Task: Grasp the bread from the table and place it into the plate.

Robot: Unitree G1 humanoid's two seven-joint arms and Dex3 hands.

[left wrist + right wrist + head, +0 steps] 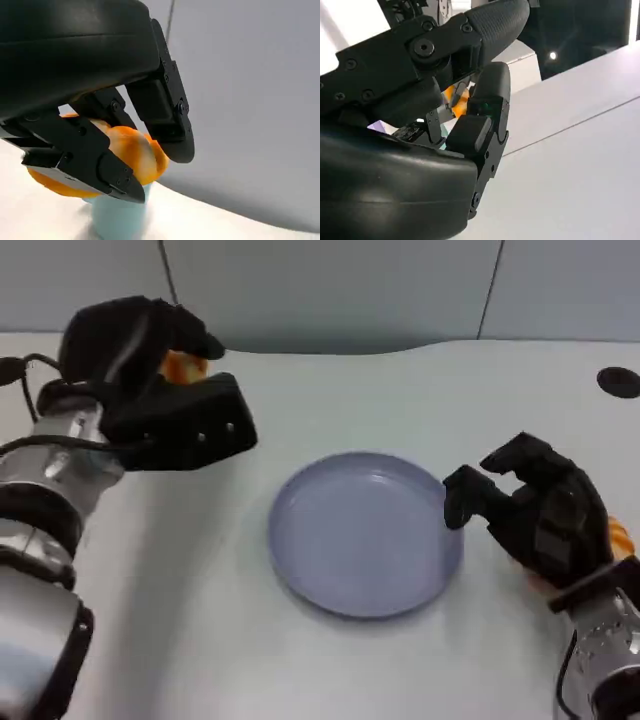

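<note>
- The left hand [150,380] sits at the upper left of the head view, raised above the white table [330,390], with its black fingers curled around an orange piece of bread [183,367].
- In the left wrist view, the bread [125,155] shows between 2 black fingers [165,115], which press against it from opposite sides; the hold looks firm.
- A pale blue cup-like thing [117,217] appears just below the bread in the left wrist view; whether the bread touches it is unclear.
- The blue plate [300,570] lies at the centre of the head view, to the lower right of the left hand, and it looks bare.
- The right hand [535,510] rests at the right edge of the frame, just beside the plate's rim, with its fingers curled inward; something orange [620,537] peeks out behind it, but whether the hand holds it cannot be told.
- Judgement: the step in hand is carrying the bread over to the plate.
- To do it well, the left hand should keep its squeeze even, travel toward the lower right until it is over the plate's middle, come down low, and only then spread its fingers.
- A release from high up risks the bread bouncing off the shallow rim.
</note>
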